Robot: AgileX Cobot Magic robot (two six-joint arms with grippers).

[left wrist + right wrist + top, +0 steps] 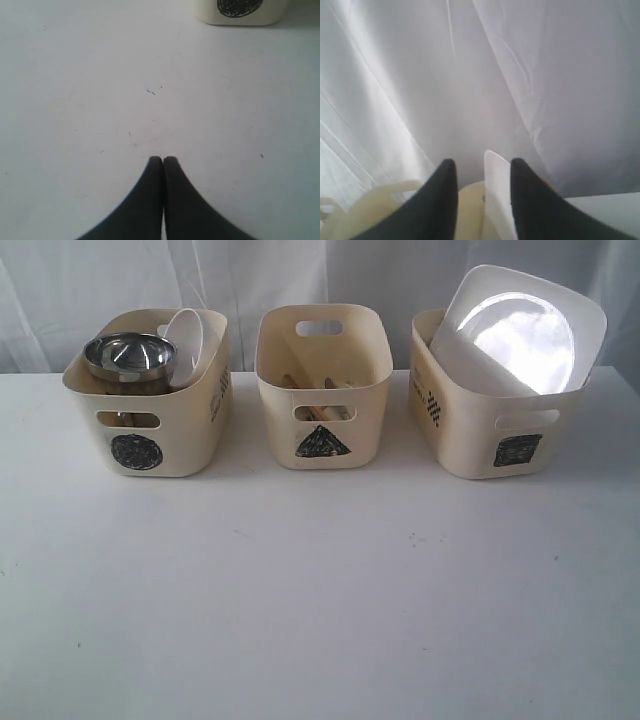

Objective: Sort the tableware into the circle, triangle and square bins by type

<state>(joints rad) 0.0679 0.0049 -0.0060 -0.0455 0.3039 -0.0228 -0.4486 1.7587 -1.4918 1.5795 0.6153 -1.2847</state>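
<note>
The large white rounded-square plate (520, 332) stands on edge in the cream plastic tub marked with a black scribbled square (470, 430), leaning back with its upper half well above the rim. In the right wrist view the right gripper (483, 161) has its black fingers apart with nothing between them. The plate's rim lies well beyond both fingertips, so the plate is neither straddled nor clamped. The left gripper (163, 159) hangs over the bare white table (320, 600) with its fingers pressed together and nothing between them. Neither arm shows in the exterior view.

The alike tub marked with a circle (180, 430) holds a shiny steel bowl (128, 353) and a small white bowl (187, 338). The middle tub, marked with a triangle (275, 420), holds wooden chopsticks (300, 383) among other pieces too hidden to name. The table in front is bare, so the sorting looks all but done.

The step in hand appears to be drawing away from the plate. To do it well, the right fingers, already clear of the rim, need only close. The arm should keep drawing away, never back across the plate. A finger dragging sideways could tip the leaning plate forward or lever it out of the tub.
</note>
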